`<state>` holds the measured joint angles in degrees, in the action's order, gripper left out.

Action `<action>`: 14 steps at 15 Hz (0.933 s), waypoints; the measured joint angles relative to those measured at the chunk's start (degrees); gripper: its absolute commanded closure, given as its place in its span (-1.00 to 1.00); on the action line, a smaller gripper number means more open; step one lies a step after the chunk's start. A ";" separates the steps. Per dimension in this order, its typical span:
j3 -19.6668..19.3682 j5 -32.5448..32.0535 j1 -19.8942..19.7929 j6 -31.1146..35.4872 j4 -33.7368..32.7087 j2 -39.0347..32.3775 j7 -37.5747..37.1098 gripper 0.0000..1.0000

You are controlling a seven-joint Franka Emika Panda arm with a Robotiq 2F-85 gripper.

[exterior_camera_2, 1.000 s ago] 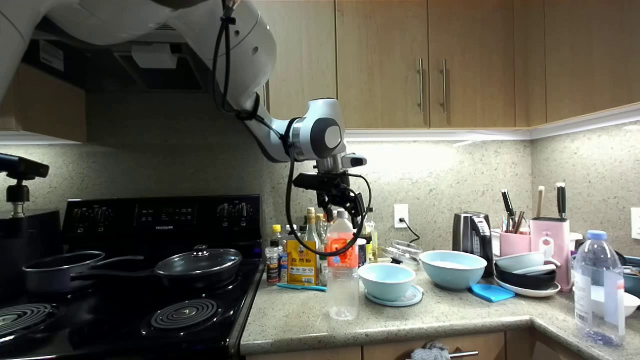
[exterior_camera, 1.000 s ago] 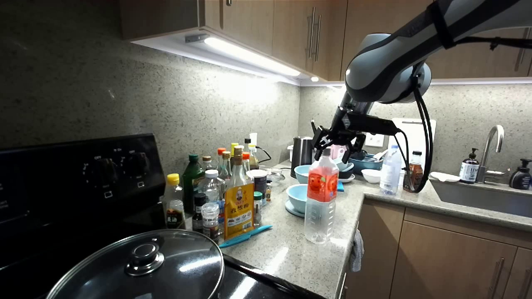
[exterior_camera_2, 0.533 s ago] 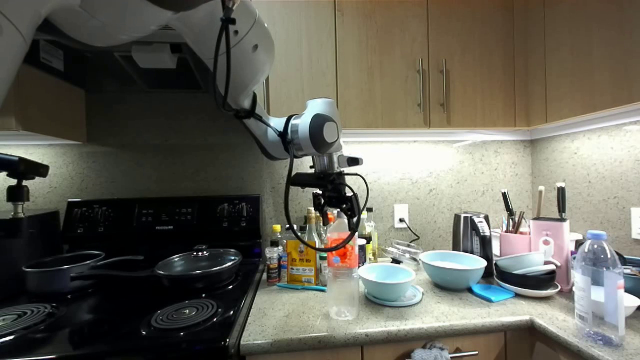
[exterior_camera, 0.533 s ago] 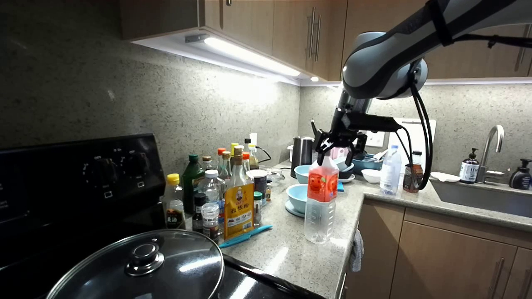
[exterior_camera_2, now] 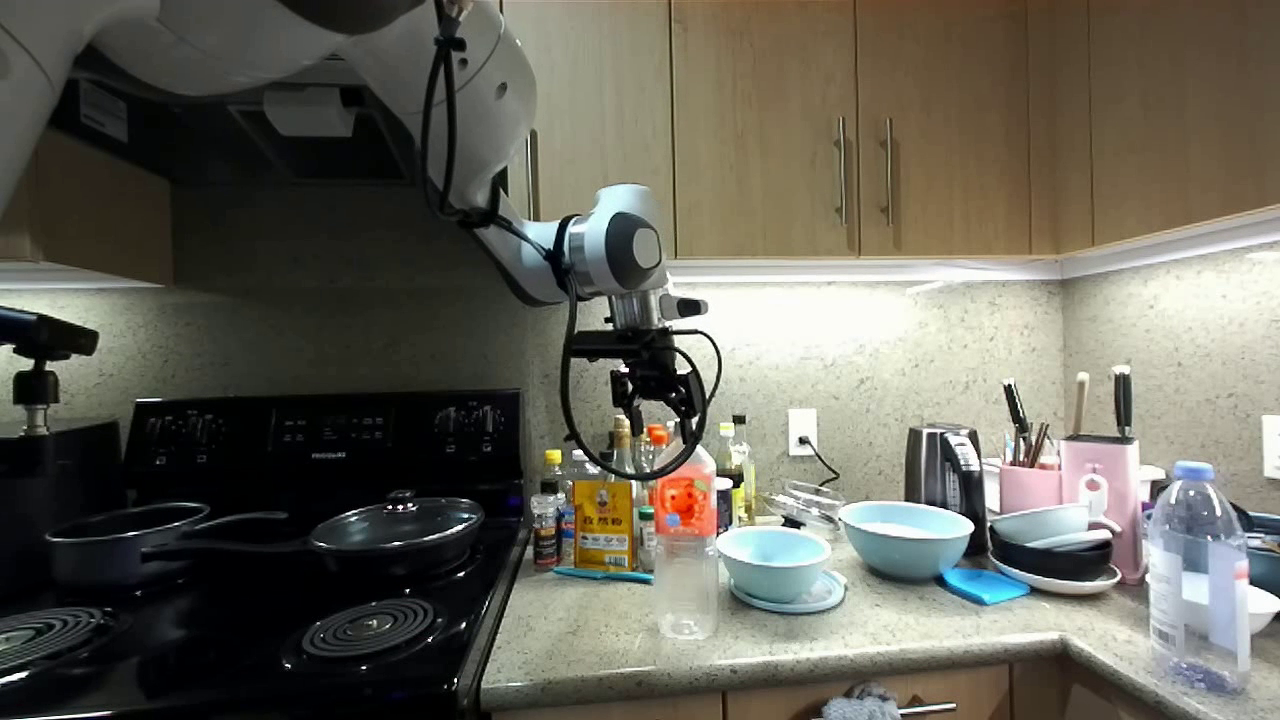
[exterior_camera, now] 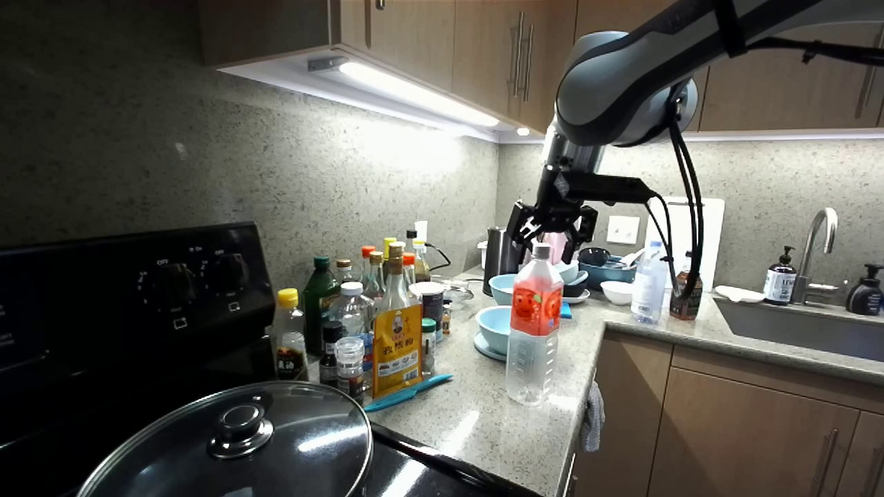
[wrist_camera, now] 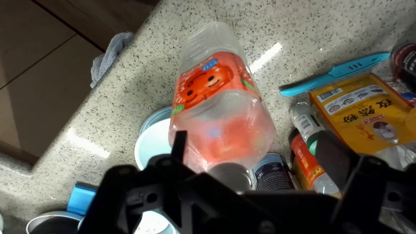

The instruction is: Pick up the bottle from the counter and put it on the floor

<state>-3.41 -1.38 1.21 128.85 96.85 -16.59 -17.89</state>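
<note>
The bottle stands upright on the counter (exterior_camera: pixel 456 442), with a clear body, red-orange label and grey cap, in both exterior views (exterior_camera: pixel 535 304) (exterior_camera_2: pixel 686 515). In the wrist view the bottle (wrist_camera: pixel 211 81) fills the middle, its cap toward the gripper. My gripper (exterior_camera: pixel 545 254) is open and empty, its fingertips about level with the cap or slightly above. In the wrist view the gripper (wrist_camera: pixel 254 141) has its fingers wide apart, and the cap lies closer to the left finger. In an exterior view a cable crosses in front of the bottle near the gripper (exterior_camera_2: pixel 662 433). The floor is not clearly in view.
Light-blue bowls (exterior_camera_2: pixel 772 565) stand close beside the bottle. A yellow pouch (exterior_camera: pixel 397 352), several condiment bottles (exterior_camera: pixel 321 290) and a blue knife (wrist_camera: pixel 334 75) lie toward the wall. The black stove (exterior_camera_2: pixel 250 660) adjoins the counter. A grey towel (exterior_camera: pixel 592 417) hangs at the front edge.
My gripper dipped slightly around the bottle's top, then rose and shifted left in both exterior views, leaving the cap more visible. It stays open. The bottle has not moved.
</note>
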 measured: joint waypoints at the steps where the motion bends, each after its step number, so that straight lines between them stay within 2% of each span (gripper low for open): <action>1: 0.03 0.00 0.03 0.00 -0.19 0.00 0.01 -1.00; 7: 0.02 -0.04 0.01 0.44 -0.36 -0.06 0.03 -1.00; 14: -0.71 -0.03 -0.30 6.35 -0.41 -1.28 0.02 -1.00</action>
<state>-4.12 -1.41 0.91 135.20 96.44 -17.87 -17.87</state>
